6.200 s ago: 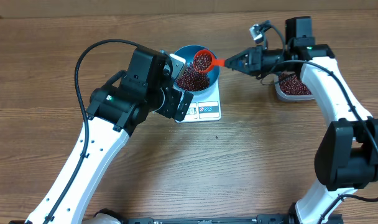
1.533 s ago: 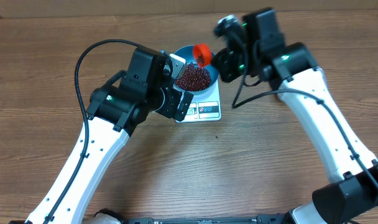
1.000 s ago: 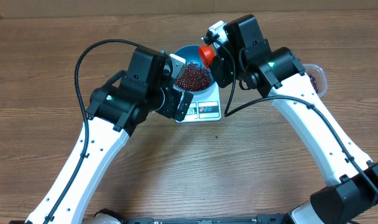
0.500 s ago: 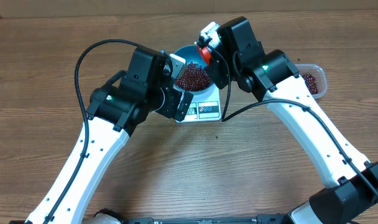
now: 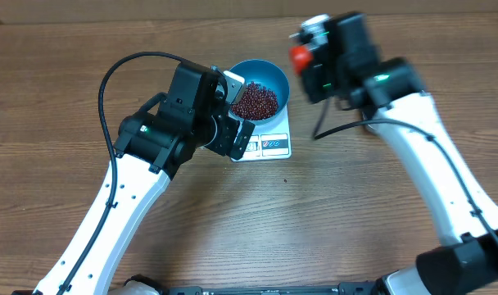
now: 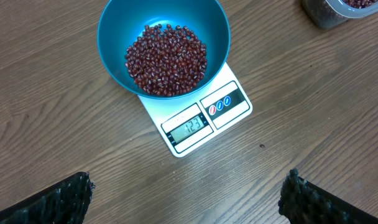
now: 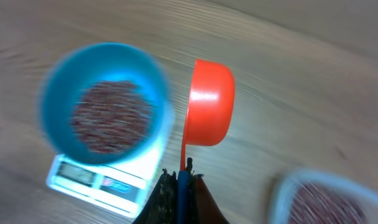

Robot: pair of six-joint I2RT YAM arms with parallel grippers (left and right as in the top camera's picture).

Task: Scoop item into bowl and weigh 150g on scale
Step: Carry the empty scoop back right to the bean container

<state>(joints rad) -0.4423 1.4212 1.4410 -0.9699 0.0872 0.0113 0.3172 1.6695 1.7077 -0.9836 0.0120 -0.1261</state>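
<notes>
The blue bowl (image 6: pixel 114 25) stands on the white scale (image 6: pixel 234 81), whose display reads 123. A heap of dark red beans (image 6: pixel 167 59) fills the bowl's bottom. My left gripper (image 6: pixel 184 194) hovers open in front of the scale, with only bare wood between its fingers. In the overhead view the bowl (image 5: pixel 267 72) and the scale (image 5: pixel 273 128) sit beside the left wrist. My right gripper (image 7: pixel 181 182) is shut on the thin handle of the red scoop (image 7: pixel 209 102), which is held to the right of the bowl (image 7: pixel 55 84), its rounded back showing. From above the scoop (image 5: pixel 299 57) is blurred.
A clear plastic tub (image 7: pixel 326 199) holding more beans stands right of the scale, also at the top right of the left wrist view as the tub (image 6: pixel 338 9). The left arm (image 5: pixel 126 188) slants across the table's left half. Wood tabletop all around.
The right arm has swung right and away from above the bowl, carrying the scoop with it. The left arm, bowl and scale have not moved.
</notes>
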